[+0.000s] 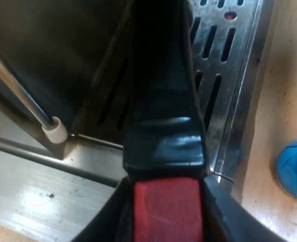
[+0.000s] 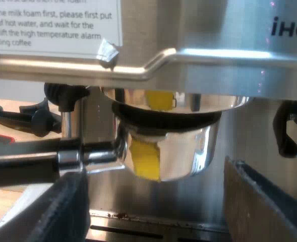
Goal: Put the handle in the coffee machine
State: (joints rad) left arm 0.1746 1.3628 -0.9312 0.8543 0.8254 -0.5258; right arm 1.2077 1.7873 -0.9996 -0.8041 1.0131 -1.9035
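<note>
Espresso machine [image 2: 229, 30]: in the right wrist view we face its steel front, with a printed label [image 2: 52, 20] stuck above the group head [image 2: 168, 113].

Drip tray [image 1: 234, 65]: slotted steel, lying below the handle in the left wrist view. The steam wand [image 1: 17, 91] slants down near it.

Metal holder [image 2: 183, 146]: its basket is raised against the underside of the group head, rim touching or nearly so; we cannot tell whether the lugs have caught. There is a yellow patch [image 2: 145, 159] on the basket wall. Its handle [image 1: 161, 101] runs sideways along the machine's front, not straight out from it.

Left gripper [image 1: 166, 222]: closed on the handle at its red end [image 1: 167, 209], with a dark finger [image 1: 224, 217] pressed on each side.

Right gripper [image 2: 158, 212]: spread wide and holding nothing, below the basket, one finger [image 2: 62, 212] under the handle's metal collar.

Blue tamper [image 1: 295, 169]: on the wooden surface just beside the tray, apart from the work.

Step in hand, as we judge it: the holder is offered up to the group head and not yet locked. The next move calls for the left gripper to hold upward pressure and swing the handle in an arc until it points out from the front. The grip must stay firm, since a slip at the red end would let the basket drop. The right gripper should stay clear of the arc.
</note>
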